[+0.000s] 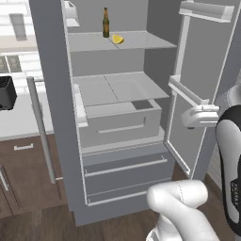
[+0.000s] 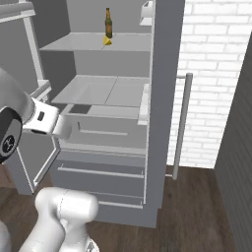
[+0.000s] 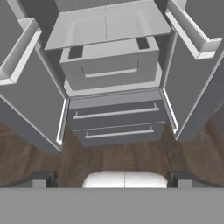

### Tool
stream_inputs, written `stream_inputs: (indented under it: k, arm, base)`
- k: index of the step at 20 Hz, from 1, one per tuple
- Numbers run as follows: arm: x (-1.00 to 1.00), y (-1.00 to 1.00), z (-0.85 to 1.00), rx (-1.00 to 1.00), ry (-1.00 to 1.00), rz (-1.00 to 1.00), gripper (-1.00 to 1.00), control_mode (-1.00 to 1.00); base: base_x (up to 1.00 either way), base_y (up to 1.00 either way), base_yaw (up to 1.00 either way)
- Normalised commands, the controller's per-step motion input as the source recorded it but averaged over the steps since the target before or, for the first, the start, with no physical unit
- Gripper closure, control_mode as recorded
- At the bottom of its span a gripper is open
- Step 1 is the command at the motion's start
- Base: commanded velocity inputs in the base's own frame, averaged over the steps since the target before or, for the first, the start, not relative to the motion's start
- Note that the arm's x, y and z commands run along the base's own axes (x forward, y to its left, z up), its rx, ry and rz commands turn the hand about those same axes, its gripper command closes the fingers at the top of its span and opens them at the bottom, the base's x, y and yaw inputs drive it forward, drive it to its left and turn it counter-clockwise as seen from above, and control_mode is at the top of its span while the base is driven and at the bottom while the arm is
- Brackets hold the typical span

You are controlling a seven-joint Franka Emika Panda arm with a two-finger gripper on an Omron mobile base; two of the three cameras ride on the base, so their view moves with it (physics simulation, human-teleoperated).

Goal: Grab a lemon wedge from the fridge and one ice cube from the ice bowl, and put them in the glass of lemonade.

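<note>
From the left base view, the fridge (image 1: 117, 117) stands with both doors swung open, and the lemon wedge (image 1: 117, 39) lies on the upper shelf just beside a brown bottle (image 1: 106, 22); the arm's white hand sits low by the right door, well below that shelf. The right base view gives the same layout from the other side: lemon wedge (image 2: 106, 41) at the foot of the bottle (image 2: 108, 22), touching or nearly so. In the hand view the gripper (image 3: 112, 179) looks down at the fridge's inner bin and two drawers (image 3: 116, 121), fingertips (image 3: 41, 179) spread wide and holding nothing. The fetch-the-wedge step looks barely begun; next the hand must rise to the upper shelf and approach clear of the bottle.
</note>
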Motion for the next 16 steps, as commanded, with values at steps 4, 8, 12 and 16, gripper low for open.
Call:
stream_inputs:
  k: [4,8,12,16]
  arm:
    - [0.3,0.0,0.21,0.05,-0.05,0.0,-1.0,-1.0]
    - [0.15,0.0,0.26,0.08,-0.06,0.0,-1.0,-1.0]
    - [0.0,0.0,0.08,0.02,-0.02,0.0,-1.0,-1.0]
    - [0.0,0.0,0.0,0.0,0.0,0.0,-1.0,-1.0]
  base:
    - [0.0,0.0,0.0]
    - [0.0,0.0,0.0]
    - [0.0,0.0,0.0]
    - [0.0,0.0,0.0]
